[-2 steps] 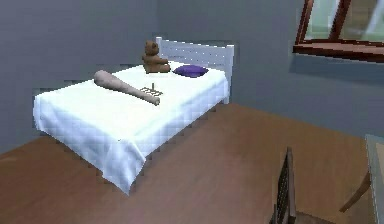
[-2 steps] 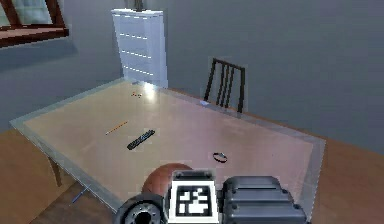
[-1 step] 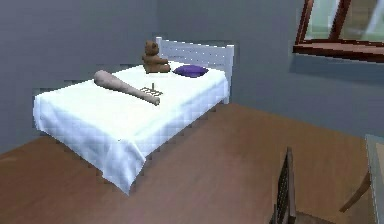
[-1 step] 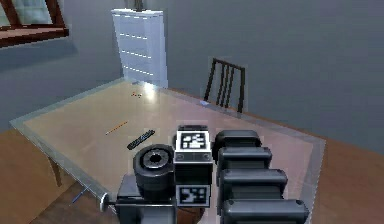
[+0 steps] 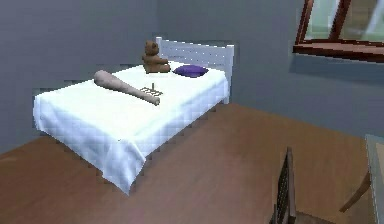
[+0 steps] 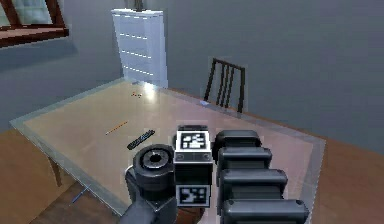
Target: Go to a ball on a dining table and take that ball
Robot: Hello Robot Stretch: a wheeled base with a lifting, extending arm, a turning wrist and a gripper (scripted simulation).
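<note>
A long dining table (image 6: 235,125) with a pale shiny top runs across the arm side view. On its left part lie a thin orange stick (image 6: 117,127) and a small dark flat thing (image 6: 140,137). The arm's dark segments (image 6: 245,170) rise from the bottom edge, with two white marker squares (image 6: 190,141) at their end. The gripper (image 6: 152,172) shows as a dark round body left of the squares, low over the table's near edge. Its far end is not clear, so I cannot tell whether it holds anything.
A dark chair (image 6: 225,85) stands behind the table, and a white dresser (image 6: 137,45) against the far wall. In the forward view, a white bed (image 5: 130,110) carries a teddy bear (image 5: 153,57), a bat (image 5: 125,86) and a purple pillow (image 5: 190,70). A chair back (image 5: 285,190) stands at the lower right.
</note>
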